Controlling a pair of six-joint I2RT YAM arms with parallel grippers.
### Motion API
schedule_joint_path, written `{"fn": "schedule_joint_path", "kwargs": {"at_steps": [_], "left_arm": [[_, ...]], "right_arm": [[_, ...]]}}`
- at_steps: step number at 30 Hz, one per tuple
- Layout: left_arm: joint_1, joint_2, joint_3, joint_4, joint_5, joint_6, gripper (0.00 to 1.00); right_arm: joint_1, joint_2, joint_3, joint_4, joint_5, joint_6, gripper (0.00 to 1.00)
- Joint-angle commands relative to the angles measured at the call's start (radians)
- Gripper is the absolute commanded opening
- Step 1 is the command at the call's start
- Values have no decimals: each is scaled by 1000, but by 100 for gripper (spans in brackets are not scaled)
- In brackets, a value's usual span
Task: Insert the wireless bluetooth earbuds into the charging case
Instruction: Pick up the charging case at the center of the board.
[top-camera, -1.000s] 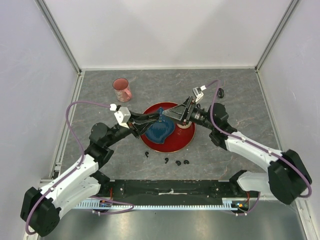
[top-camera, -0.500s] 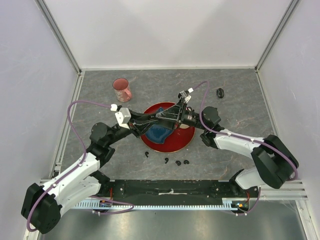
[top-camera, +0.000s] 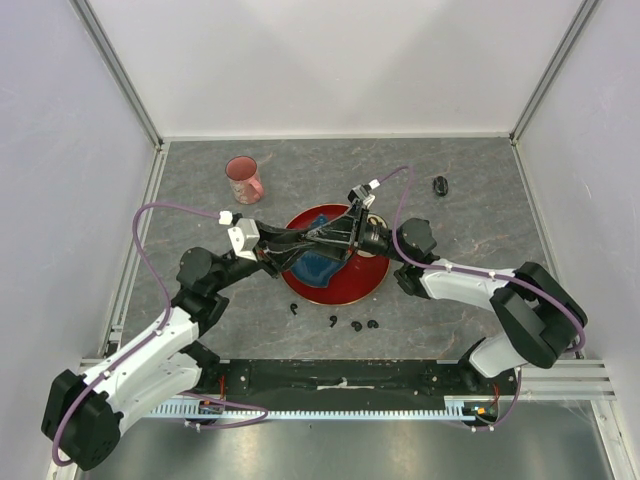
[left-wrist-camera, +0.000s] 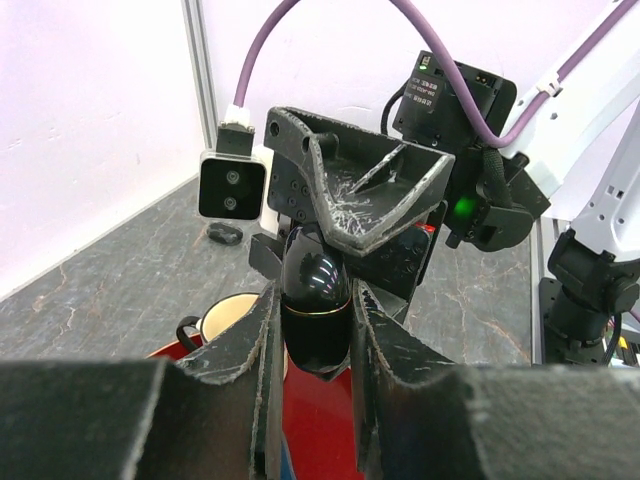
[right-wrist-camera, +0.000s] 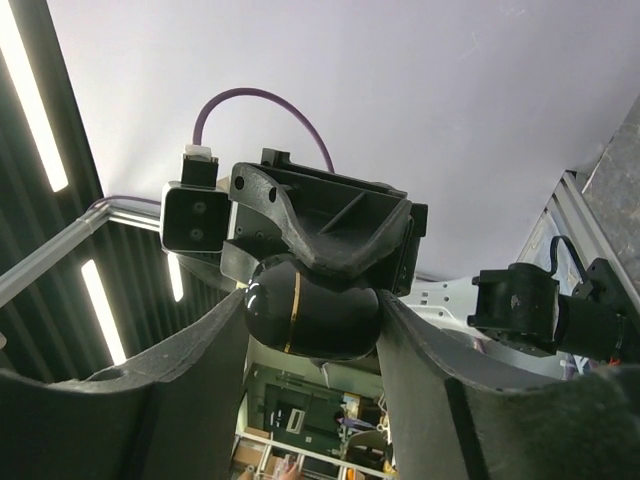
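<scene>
Charging case (left-wrist-camera: 316, 285) in the tight pinch of left gripper (left-wrist-camera: 315, 340) and right gripper (right-wrist-camera: 311, 310) alike (4 earbuds (top-camera: 356, 325) apart on table (top-camera: 470, 200)).

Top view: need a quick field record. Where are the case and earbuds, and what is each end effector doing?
case: black oval case, held in the air over the plate
left end effector: shut on case
right end effector: shut on case, from the opposite side
earbuds: four, loose on the table, near side of plate
plate: red, blue item on it
cup: pink, back left
second case: back right, untouched
</scene>
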Motion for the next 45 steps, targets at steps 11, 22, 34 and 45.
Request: {"fn": "schedule_joint_path", "kwargs": {"at_steps": [11, 22, 34, 45], "left_arm": [[1, -17, 0, -2, 42, 64, 2], [1, -48, -4, -36, 7, 101, 2], [0, -48, -1, -47, 26, 106, 2], [0, -16, 32, -96, 9, 29, 34]], "right_arm": [[5, -64, 1, -79, 28, -67, 53], [6, -65, -35, -44, 80, -19, 67], [5, -61, -46, -13, 88, 7, 55], [6, -54, -52, 47, 74, 28, 28]]}}
